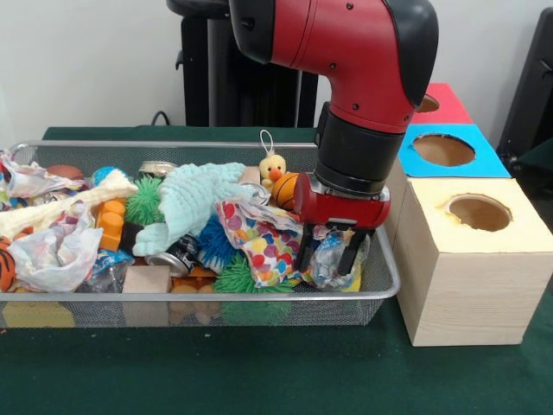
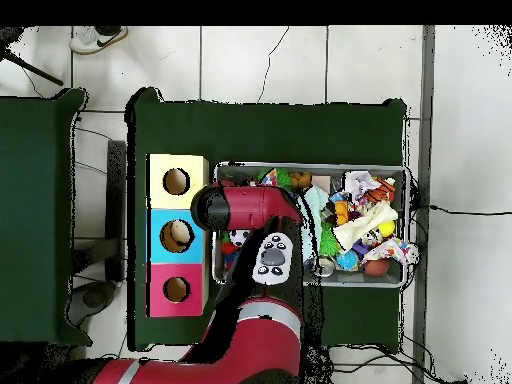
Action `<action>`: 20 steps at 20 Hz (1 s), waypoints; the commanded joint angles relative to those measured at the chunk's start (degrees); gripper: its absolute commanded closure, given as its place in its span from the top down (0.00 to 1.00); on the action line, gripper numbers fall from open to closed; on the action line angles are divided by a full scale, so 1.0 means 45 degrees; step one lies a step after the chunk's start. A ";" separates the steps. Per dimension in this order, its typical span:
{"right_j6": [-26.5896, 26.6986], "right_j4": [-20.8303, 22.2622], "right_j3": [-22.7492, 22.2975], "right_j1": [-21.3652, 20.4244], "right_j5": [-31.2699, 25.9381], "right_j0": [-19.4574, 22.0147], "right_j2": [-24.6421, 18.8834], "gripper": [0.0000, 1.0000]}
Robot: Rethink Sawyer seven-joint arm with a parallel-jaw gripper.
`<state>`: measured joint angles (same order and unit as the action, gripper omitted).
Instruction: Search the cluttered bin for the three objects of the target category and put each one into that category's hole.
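Crinkly plastic: clear wrapper [image 1: 327,259], looks light, soft, slippery; judge best pinched across a bunched fold.
Wrapper place: between the gripper's fingers, at the wire bin [image 1: 387,278] end nearest the boxes.
Gripper [image 1: 330,253]: fingers down in the clutter, moderately spread, straddling the wrapper; a firm hold isn't evident.
Beside gripper: polka-dot bag [image 1: 259,242], orange ball [image 1: 285,190].
Boxes: yellow-topped box [image 1: 510,238] just outside the bin beside the gripper, blue box [image 1: 484,160] and red box [image 1: 451,102] behind it.
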<state>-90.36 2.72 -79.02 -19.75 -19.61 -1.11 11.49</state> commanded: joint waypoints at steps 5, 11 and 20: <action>-0.2508 -0.0390 -0.0740 0.0388 -0.0004 0.0174 -0.0718 1.00; -0.2520 -0.0403 -0.0706 0.0466 -0.0003 0.0210 -0.0694 1.00; -0.2381 -0.0302 -0.0924 0.0413 0.0515 0.0534 -0.0966 0.00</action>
<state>-90.36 2.62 -79.10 -19.61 -19.61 -0.88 11.49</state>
